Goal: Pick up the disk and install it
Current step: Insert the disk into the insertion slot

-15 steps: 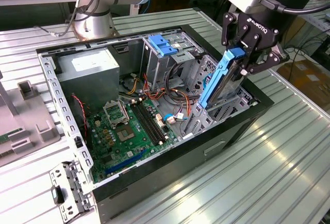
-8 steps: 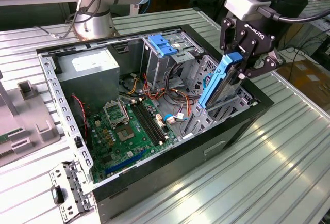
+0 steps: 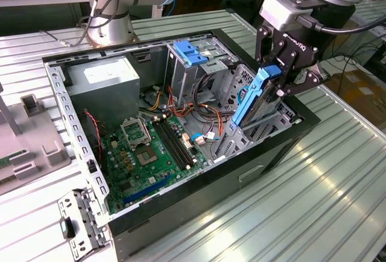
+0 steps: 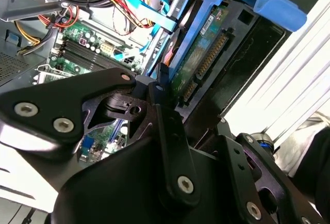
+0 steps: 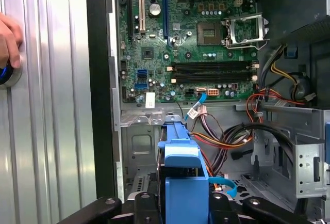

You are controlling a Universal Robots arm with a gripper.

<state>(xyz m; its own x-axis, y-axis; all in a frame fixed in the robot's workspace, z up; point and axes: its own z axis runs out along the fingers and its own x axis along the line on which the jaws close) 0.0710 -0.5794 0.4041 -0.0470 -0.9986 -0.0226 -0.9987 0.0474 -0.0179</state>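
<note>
The disk [image 3: 250, 102] is a hard drive clipped in a blue carrier frame. It hangs tilted, its lower end down among the metal bays [image 3: 253, 135] at the exterior view's right end of the open computer case [image 3: 181, 195]. My gripper [image 3: 282, 84] is shut on its upper end. In the second wrist view the disk [image 4: 206, 64] shows its green circuit board and connector, with a black finger [image 4: 160, 87] against its edge. In the first wrist view the blue carrier [image 5: 180, 180] sits between my gripper's fingers [image 5: 142, 203], above a grey metal bay [image 5: 136, 146].
The case holds a green motherboard [image 3: 145, 153], a grey power supply [image 3: 105, 84], loose cables [image 3: 205, 117] and a blue bracket [image 3: 190, 52] atop the drive cage. A hand [image 5: 7, 38] rests on the ribbed table. A grey fixture [image 3: 27, 141] and a metal panel [image 3: 78, 226] lie at the exterior view's left.
</note>
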